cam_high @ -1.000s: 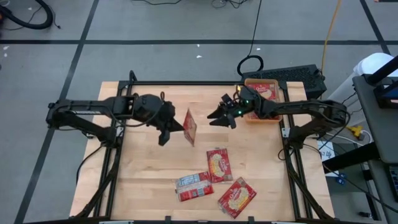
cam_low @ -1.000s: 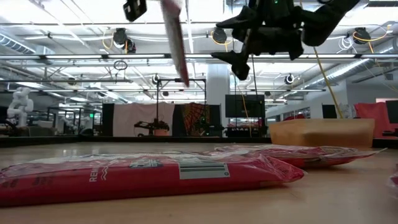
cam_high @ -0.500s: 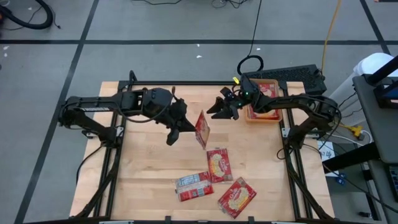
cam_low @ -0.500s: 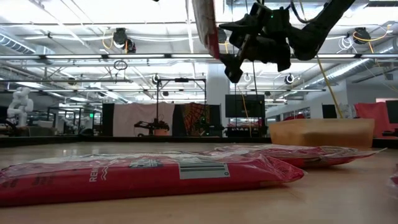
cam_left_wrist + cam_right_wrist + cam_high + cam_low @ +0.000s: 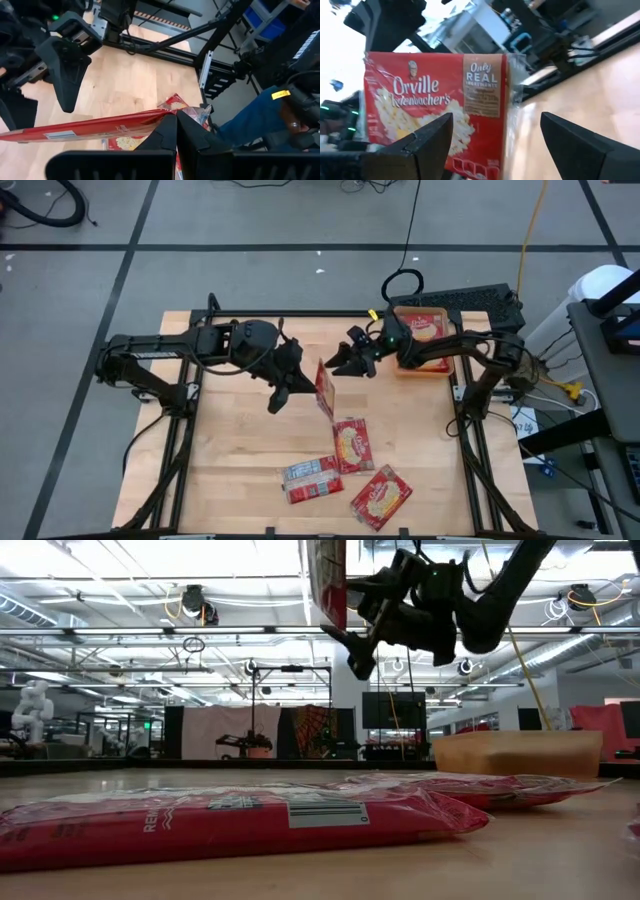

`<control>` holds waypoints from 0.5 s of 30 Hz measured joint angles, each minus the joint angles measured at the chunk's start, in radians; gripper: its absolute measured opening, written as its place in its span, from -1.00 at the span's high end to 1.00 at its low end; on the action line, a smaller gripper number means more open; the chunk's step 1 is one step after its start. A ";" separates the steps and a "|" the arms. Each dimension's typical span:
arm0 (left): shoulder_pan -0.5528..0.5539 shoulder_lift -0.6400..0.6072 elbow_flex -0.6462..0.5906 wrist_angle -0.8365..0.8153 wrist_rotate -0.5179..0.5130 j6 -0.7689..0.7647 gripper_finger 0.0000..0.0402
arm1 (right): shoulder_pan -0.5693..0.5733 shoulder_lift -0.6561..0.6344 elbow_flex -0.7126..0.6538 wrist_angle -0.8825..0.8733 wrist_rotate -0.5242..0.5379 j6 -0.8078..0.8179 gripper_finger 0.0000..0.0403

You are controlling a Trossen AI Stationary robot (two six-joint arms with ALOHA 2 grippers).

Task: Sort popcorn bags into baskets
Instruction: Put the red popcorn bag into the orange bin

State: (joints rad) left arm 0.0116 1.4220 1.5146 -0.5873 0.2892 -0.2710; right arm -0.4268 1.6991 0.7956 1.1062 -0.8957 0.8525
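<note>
My left gripper (image 5: 292, 383) is shut on a red popcorn bag (image 5: 325, 388), held high above the middle of the table and standing on edge. My right gripper (image 5: 338, 364) is open, close to the bag's far right side. Its two fingers (image 5: 415, 145) face the printed front (image 5: 432, 107) without touching it. In the low view the bag (image 5: 328, 575) hangs at the top, beside the right gripper (image 5: 358, 635). Three more popcorn bags (image 5: 351, 445) (image 5: 310, 478) (image 5: 380, 497) lie flat near the front edge. The orange basket (image 5: 440, 366), at the far right, holds a bag (image 5: 424, 330). My left gripper pinches one end of the popcorn bag (image 5: 161, 118) between its two shut fingers. The fingers come from the table's left, slanting down. The bag sticks out past them edge-on, clear of the table, with its flat faces upright.
In the low view the lying bags (image 5: 230, 825) (image 5: 480, 790) fill the foreground, with the basket (image 5: 520, 752) behind them. Bare wood spreads over the table's left half (image 5: 230, 450). Metal frame rails (image 5: 470, 440) run along both sides.
My left gripper has carried the popcorn bag up and toward the table's right, the bag staying on edge. My right gripper, still open, has moved toward the table's left and down a little, turning at the wrist, and now stands close by the bag.
</note>
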 joint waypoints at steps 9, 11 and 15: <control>0.011 0.000 0.000 -0.011 0.042 0.023 1.00 | 0.063 0.109 0.046 0.143 0.070 0.108 -0.42; 0.014 0.000 0.000 -0.024 0.051 0.037 1.00 | 0.074 0.131 0.081 0.160 0.061 0.119 -0.40; 0.021 -0.002 0.001 -0.053 0.068 0.068 1.00 | 0.092 0.144 0.139 0.165 0.006 0.134 -0.27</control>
State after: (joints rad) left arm 0.0325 1.4201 1.5155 -0.6405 0.3571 -0.2031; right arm -0.3343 1.8431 0.9348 1.2712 -0.8900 0.9868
